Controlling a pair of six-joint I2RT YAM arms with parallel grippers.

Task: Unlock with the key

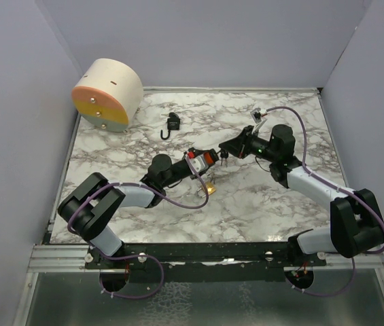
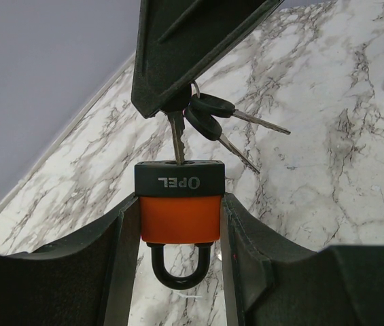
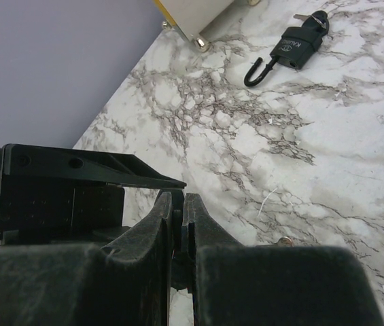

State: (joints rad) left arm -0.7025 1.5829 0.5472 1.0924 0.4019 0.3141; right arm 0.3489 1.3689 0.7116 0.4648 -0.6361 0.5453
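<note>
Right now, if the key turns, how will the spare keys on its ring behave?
The spare keys dangle free beside the inserted key, so they will probably swing loosely. They look thin, likely light, hardly disturbing the padlock between the left fingers.

Three padlocks: one orange padlock [image 2: 179, 217], one black padlock [image 3: 297, 44], one small gold padlock. Three keys [image 2: 208, 106] in a bunch. One round tub [image 1: 108, 94].

light: bright, diffuse | shadows: faint | blur: wrist-view foreground soft
</note>
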